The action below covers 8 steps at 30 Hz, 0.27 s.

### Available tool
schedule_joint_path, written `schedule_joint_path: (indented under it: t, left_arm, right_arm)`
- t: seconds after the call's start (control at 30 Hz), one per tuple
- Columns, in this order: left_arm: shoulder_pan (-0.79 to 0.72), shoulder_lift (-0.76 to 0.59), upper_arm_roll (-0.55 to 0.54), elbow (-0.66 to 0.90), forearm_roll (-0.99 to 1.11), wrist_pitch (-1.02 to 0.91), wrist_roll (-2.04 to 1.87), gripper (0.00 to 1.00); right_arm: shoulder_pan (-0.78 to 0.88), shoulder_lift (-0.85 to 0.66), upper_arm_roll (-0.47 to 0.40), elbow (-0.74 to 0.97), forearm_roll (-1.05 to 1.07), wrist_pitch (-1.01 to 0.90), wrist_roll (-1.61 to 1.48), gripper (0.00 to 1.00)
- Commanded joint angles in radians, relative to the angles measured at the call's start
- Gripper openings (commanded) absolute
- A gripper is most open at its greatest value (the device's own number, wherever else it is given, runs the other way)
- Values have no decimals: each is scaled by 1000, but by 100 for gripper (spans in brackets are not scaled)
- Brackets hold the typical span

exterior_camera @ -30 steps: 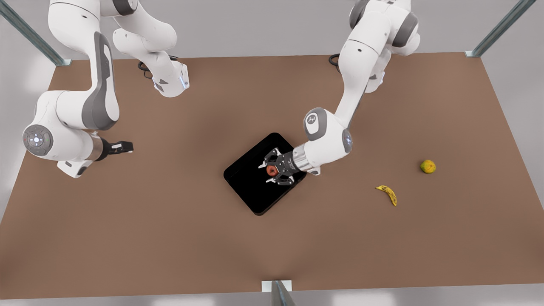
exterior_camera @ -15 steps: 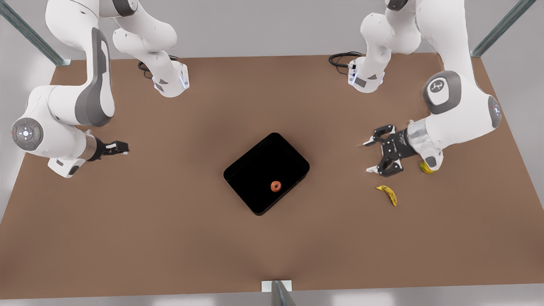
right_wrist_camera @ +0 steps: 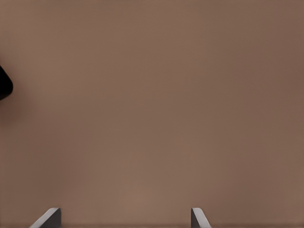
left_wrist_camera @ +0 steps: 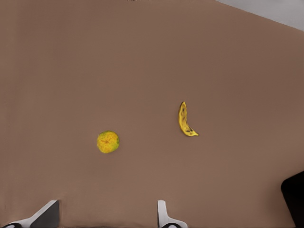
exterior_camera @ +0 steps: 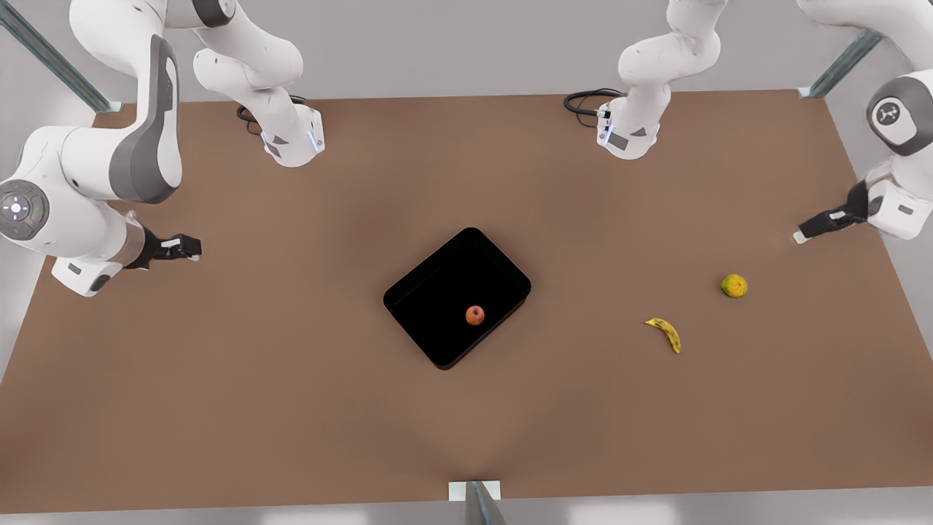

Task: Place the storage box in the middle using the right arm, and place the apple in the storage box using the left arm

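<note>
The black storage box (exterior_camera: 437, 306) lies at the table's middle, turned at an angle. Inside it, near the middle of the side toward the front view's lower right, rests the red-orange apple (exterior_camera: 474, 315), free of any gripper. My left gripper (exterior_camera: 805, 233) hangs far off at the front view's right edge, open and holding nothing; its fingertips (left_wrist_camera: 164, 216) stand well apart. A corner of the box (left_wrist_camera: 294, 197) shows in the left wrist view. At the front view's left edge my right gripper (exterior_camera: 186, 249) waits, open and holding nothing, with a box corner (right_wrist_camera: 4, 83) in its wrist view.
A yellow banana (exterior_camera: 665, 334) (left_wrist_camera: 185, 121) and a yellow-green lumpy fruit (exterior_camera: 734, 285) (left_wrist_camera: 108, 142) lie on the brown table (exterior_camera: 291, 364) between the box and the left gripper. Both arm bases stand at the far edge.
The left gripper opened and let the apple drop into the box, then swung away to the front view's right edge. The right arm drifted slightly toward the front view's left.
</note>
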Motion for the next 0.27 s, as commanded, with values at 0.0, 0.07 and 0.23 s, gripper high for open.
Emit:
schedule_joint_path:
  t: [0.0, 0.07, 0.23]
  left_arm:
    - [-408, 5, -8, 9, 15, -1, 0, 100]
    - [-410, 159, -17, 223, 18, -100, -2, 100]
    - [-410, 159, -28, 222, 21, -92, -29, 100]
  right_arm:
    - [0, 0, 0, 0, 0, 0, 0, 100]
    - [0, 0, 0, 0, 0, 0, 0, 100]
    - [0, 3, 0, 0, 0, 0, -2, 100]
